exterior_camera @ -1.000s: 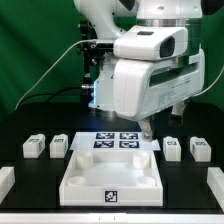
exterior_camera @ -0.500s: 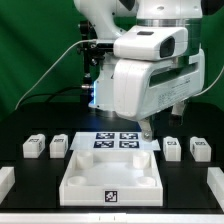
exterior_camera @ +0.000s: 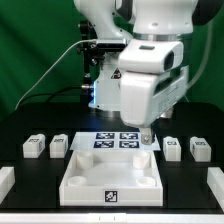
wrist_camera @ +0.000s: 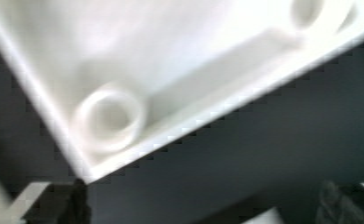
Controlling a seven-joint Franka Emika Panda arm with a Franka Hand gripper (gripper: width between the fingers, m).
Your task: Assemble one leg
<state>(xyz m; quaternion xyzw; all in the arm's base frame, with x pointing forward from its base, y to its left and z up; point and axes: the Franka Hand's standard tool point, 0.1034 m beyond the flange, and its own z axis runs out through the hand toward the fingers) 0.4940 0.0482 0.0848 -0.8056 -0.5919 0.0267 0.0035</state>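
Four small white legs with tags lie on the black table, two at the exterior view's left (exterior_camera: 34,146) (exterior_camera: 59,146) and two at its right (exterior_camera: 172,147) (exterior_camera: 200,148). My gripper (exterior_camera: 147,137) hangs above the back right corner of the large white tray-like piece (exterior_camera: 110,182), left of the nearer right-hand leg. In the wrist view the gripper (wrist_camera: 205,205) is open and empty, with a dark fingertip (wrist_camera: 54,200) at each side. That view looks down on a corner of the white piece (wrist_camera: 179,60) and a round socket (wrist_camera: 108,110).
The marker board (exterior_camera: 117,142) lies flat behind the tray-like piece, under the arm. White blocks sit at the table's front corners, left (exterior_camera: 5,180) and right (exterior_camera: 215,180). A lit unit stands at the back (exterior_camera: 92,95).
The hand has turned about its vertical axis and now looks narrower in the exterior view. Its fingertips have moved a short way across the table. The parts have not moved.
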